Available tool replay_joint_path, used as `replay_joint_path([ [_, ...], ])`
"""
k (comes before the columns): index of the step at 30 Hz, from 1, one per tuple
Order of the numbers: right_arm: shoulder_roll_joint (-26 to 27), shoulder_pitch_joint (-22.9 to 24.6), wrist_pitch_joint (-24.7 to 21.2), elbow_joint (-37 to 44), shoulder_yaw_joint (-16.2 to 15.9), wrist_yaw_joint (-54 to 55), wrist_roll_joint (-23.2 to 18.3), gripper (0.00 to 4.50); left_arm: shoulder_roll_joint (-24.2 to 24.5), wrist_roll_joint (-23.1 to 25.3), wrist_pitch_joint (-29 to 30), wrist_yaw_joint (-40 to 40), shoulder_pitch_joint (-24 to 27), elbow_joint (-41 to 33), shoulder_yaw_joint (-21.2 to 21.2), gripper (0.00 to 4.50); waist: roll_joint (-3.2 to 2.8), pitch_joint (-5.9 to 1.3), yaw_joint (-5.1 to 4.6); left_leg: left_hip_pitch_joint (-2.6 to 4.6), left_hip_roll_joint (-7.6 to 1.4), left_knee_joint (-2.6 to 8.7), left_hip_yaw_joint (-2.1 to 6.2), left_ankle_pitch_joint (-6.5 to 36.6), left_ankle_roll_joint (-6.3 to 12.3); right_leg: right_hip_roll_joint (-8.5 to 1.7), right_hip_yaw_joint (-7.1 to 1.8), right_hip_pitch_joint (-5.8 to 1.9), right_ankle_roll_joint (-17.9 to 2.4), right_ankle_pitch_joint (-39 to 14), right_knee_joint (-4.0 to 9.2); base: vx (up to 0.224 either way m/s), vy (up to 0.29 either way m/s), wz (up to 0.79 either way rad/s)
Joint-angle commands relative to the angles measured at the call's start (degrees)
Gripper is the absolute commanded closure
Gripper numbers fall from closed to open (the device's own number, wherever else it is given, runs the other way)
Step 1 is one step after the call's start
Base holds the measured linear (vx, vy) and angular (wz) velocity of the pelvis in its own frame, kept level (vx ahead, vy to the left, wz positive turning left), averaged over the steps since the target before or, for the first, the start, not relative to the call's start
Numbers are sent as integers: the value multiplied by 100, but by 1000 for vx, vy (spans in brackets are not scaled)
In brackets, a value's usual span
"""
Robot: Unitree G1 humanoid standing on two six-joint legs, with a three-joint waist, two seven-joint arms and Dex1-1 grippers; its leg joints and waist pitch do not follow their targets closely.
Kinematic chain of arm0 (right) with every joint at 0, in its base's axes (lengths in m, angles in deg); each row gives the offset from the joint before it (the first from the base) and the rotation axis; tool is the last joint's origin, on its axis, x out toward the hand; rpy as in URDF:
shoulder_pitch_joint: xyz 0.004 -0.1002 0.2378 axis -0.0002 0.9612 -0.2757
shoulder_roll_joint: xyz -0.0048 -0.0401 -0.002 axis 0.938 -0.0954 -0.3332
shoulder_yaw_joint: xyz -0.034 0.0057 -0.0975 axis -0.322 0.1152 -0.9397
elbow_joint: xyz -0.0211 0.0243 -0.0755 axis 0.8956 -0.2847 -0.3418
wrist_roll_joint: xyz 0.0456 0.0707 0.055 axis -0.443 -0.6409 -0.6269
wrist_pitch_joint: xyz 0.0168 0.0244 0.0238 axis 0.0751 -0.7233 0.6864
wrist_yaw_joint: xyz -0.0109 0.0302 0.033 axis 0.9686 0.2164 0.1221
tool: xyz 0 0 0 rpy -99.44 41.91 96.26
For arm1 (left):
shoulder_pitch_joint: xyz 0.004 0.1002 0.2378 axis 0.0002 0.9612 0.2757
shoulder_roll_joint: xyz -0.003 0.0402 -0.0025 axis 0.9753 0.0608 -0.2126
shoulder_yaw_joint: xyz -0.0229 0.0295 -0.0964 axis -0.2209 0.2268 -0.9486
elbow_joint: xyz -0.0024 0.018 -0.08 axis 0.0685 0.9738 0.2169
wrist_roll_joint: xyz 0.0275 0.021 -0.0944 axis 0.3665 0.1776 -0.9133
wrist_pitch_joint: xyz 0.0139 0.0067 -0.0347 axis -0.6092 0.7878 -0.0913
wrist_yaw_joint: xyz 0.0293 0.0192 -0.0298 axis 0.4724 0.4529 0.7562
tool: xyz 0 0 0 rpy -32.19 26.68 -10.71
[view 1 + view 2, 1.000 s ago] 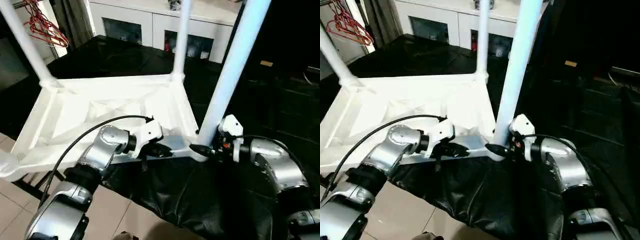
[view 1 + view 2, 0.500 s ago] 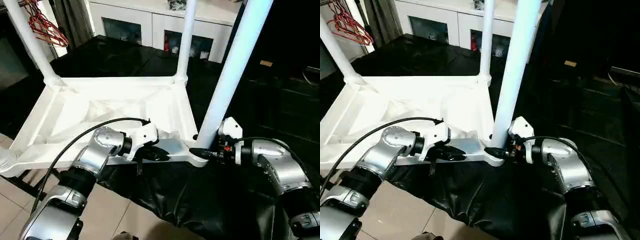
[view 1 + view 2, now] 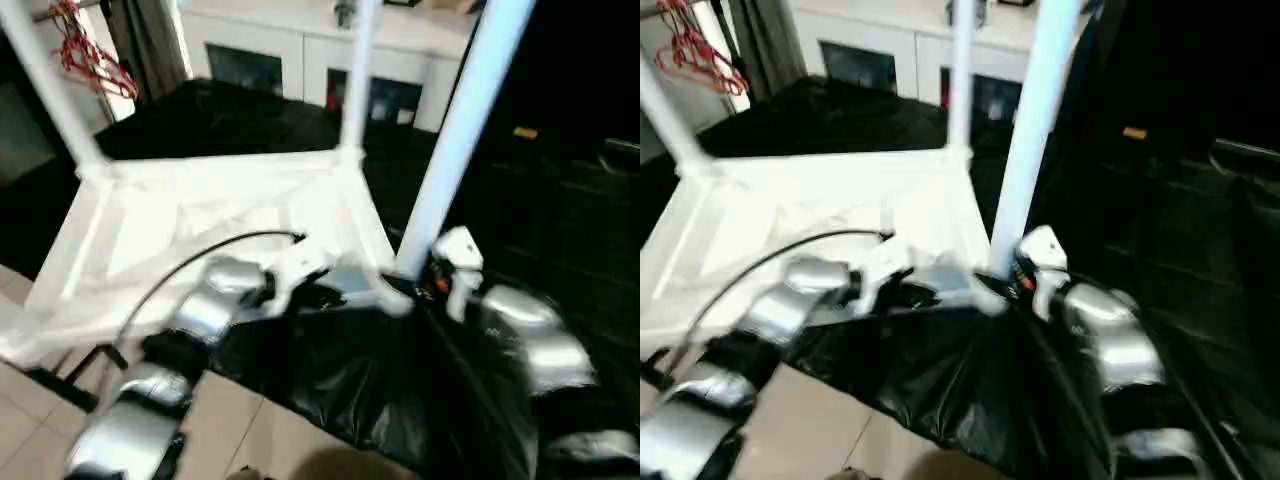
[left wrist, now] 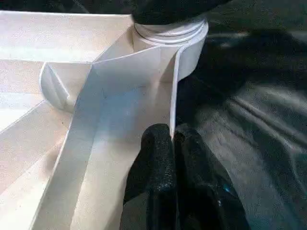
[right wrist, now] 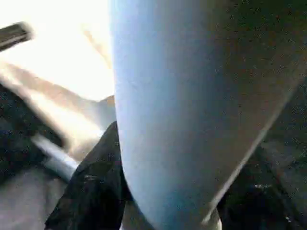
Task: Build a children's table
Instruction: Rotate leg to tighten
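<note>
The children's table lies upside down on black sheeting, its ribbed white top (image 3: pixel 200 215) facing up. Legs stand in the corner sockets: a near right leg (image 3: pixel 455 130), a far right one (image 3: pixel 357 70) and a far left one (image 3: pixel 45 80). My left gripper (image 4: pixel 172 136) is shut on the thin near rim of the top, close to the near right socket (image 4: pixel 168 36). My right gripper (image 5: pixel 172 163) is at the foot of the near right leg (image 5: pixel 182 96). A black finger (image 5: pixel 91 182) presses each side of the tube.
A white cabinet with glass doors (image 3: pixel 300 65) stands behind the table. Red hangers (image 3: pixel 95 65) hang at the far left. Black sheeting (image 3: pixel 340 370) drapes over the front edge toward the tiled floor (image 3: pixel 30 430). Dark furniture fills the right side.
The whole picture has shifted and blurred with the camera. The right gripper's fingers have drawn in around the leg's foot. The left gripper keeps its hold on the rim.
</note>
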State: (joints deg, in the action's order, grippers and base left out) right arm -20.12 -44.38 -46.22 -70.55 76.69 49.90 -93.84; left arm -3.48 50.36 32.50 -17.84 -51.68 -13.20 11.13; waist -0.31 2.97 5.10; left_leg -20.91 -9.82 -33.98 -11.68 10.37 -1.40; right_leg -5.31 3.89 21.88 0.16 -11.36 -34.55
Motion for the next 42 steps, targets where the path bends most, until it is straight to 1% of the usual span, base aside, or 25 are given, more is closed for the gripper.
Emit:
replay_joint_path([
  [1, 400, 172, -208, -321, -450, 270, 312, 254, -342, -15, 103, 816, -314, 34, -152, 450, 33, -228, -42, 220, -372, 514, 307, 2802, -323, -491, -248, -8, -719, -3513, 697, 0, 0, 0],
  [2, 774, -58, -286, -541, -360, 963, 378, 254, -605, 57, 156, 1170, -473, 212, -117, 450, -28, -255, -56, 198, -378, 560, 328, 2786, -348, -470, -234, -47, -696, -3226, 690, 0, 0, 0],
  [3, 802, -76, -293, -558, -354, 1014, 383, 254, -624, 62, 159, 1195, -485, 225, -114, 450, -28, -255, -56, 198, -378, 560, 328, 2786, -348, -470, -234, -47, -696, -3226, 690, 0, 0, 0],
  [4, 946, -193, -326, -662, -333, 1255, 412, 254, -719, 95, 152, 1296, -540, 286, -81, 450, -5, -263, -98, 158, -375, 601, 351, 2777, -445, -439, -224, -63, -751, -2906, 642, 0, 0, 0],
  [5, 1021, -261, -304, -728, -329, 1369, 437, 254, -770, 124, 125, 1361, -576, 334, -70, 450, -4, -276, -95, 149, -375, 610, 342, 2725, -438, -440, -232, -79, -769, -2777, 627, 0, 0, 0],
  [6, 1113, -363, -226, -820, -335, 1492, 476, 254, -830, 167, 73, 1409, -622, 395, -41, 450, -25, -284, -84, 144, -385, 608, 323, 2639, -412, -452, -255, -70, -850, -2467, 624, 0, 0, 0],
  [9, 1212, -500, -53, -941, -288, 1639, 511, 254, -862, 247, -52, 1412, -696, 485, 16, 450, -21, -295, -70, 140, -370, 601, 286, 2472, -321, -449, -270, -84, -964, -2060, 610, 0, 0, 0],
  [10, 1229, -529, -53, -966, -222, 1584, 403, 254, -858, 249, -69, 1390, -705, 494, 20, 450, -15, -296, -63, 148, -367, 593, 270, 2425, -275, -448, -281, -80, -1008, -1948, 607, 0, 0, 0],
  [11, 1226, -538, -45, -967, -200, 1555, 364, 198, -847, 252, -92, 1359, -704, 488, 30, 450, -19, -298, -56, 144, -368, 592, 267, 2394, -256, -450, -284, -84, -1034, -1903, 601, 0, 0, 0],
  [13, 1230, -557, -39, -964, -113, 1491, 260, 185, -815, 259, -142, 1296, -696, 481, 49, 450, -28, -300, -40, 134, -372, 590, 256, 2299, -209, -452, -287, -97, -1077, -1781, 594, 0, 0, 0],
  [16, 1129, -561, -62, -890, -43, 1224, 176, 167, -664, 256, -263, 1055, -628, 453, 86, 450, -16, -317, -29, 121, -377, 582, 247, 2127, -145, -452, -287, -119, -1122, -1624, 567, 0, 0, 0],
  [17, 1112, -571, -36, -910, -45, 1199, 189, 146, -648, 261, -292, 1032, -623, 463, 86, 450, -16, -321, -23, 111, -377, 578, 237, 2020, -115, -452, -286, -127, -1157, -1532, 556, 0, 0, 0],
  [19, 961, -542, 46, -823, -130, 984, 237, 133, -546, 216, -369, 826, -554, 388, 73, 450, -7, -326, -16, 117, -380, 568, 231, 1970, -87, -458, -287, -125, -1174, -1518, 553, 0, 0, 0],
  [20, 801, -497, 109, -715, -193, 721, 238, 114, -452, 159, -380, 615, -482, 289, 71, 450, -6, -332, -14, 86, -382, 569, 236, 1863, -47, -454, -278, -158, -1190, -1426, 537, 0, 0, 0],
  [21, 697, -466, 150, -643, -229, 542, 235, 114, -391, 121, -384, 478, -435, 224, 71, 450, -6, -332, -14, 86, -382, 569, 236, 1863, -47, -454, -278, -158, -1190, -1426, 537, 0, 0, 0],
  [24, 391, -394, 292, -497, -320, 78, 248, 114, -231, 13, -501, 104, -298, 37, 90, 450, 5, -370, -5, 78, -385, 518, 199, 1416, 142, -436, -275, -184, -1385, -687, 449, 0, 0, 0],
  [26, 56, -290, 358, -280, -375, -601, 148, 114, -44, -88, -527, -192, -154, -160, 79, 450, 14, -398, 27, 51, -381, 462, 175, 948, 401, -437, -263, -232, -1575, -14, 368, 0, 0, 0],
  [28, -140, -233, 381, -150, -393, -956, 78, 114, 85, -128, -563, -396, -73, -269, 99, 450, 0, -400, 44, 27, -388, 440, 166, 744, 533, -429, -248, -244, -1662, 197, 337, 0, 0, 0],
  [31, -355, -179, 435, -30, -370, -1367, -11, 114, 220, -181, -593, -596, 5, -350, 89, 450, -2, -402, 63, 25, -398, 423, 150, 756, 583, -413, -238, -225, -1726, 160, 328, 0, 0, 0],
  [34, -573, -113, 400, 113, -363, -1802, -143, 114, 360, -269, -629, -835, 91, -482, 65, 450, -1, -396, 82, 13, -412, 413, 154, 838, 558, -404, -244, -201, -1726, -24, 329, 0, 0, 0],
  [35, -722, -66, 327, 227, -360, -2130, -263, 114, 472, -323, -605, -1019, 156, -597, 62, 450, -4, -387, 87, 16, -414, 414, 154, 932, 534, -400, -244, -183, -1709, -175, 342, 0, 0, 0],
  [37, -824, -42, 244, 297, -363, -2323, -341, 139, 557, -355, -604, -1148, 201, -663, 60, 450, -7, -366, 94, 13, -421, 427, 156, 1152, 460, -398, -246, -169, -1656, -509, 366, 0, 0, 0],
  [39, -925, -24, 189, 344, -372, -2511, -407, 151, 652, -403, -587, -1292, 251, -743, 45, 450, -13, -353, 99, 31, -427, 448, 161, 1372, 327, -402, -253, -147, -1585, -926, 398, 0, 0, 0],
  [41, -1043, -2, 150, 390, -410, -2764, -445, 173, 772, -492, -523, -1507, 324, -885, 37, 450, -19, -351, 98, 25, -432, 458, 172, 1418, 250, -414, -260, -146, -1560, -1018, 400, 0, 0, 0],
  [42, -1060, 2, 157, 395, -418, -2813, -442, 184, 791, -502, -508, -1537, 336, -911, 40, 450, -3, -353, 98, 38, -429, 456, 164, 1409, 234, -409, -262, -133, -1556, -1000, 399, 0, 0, 0],
])
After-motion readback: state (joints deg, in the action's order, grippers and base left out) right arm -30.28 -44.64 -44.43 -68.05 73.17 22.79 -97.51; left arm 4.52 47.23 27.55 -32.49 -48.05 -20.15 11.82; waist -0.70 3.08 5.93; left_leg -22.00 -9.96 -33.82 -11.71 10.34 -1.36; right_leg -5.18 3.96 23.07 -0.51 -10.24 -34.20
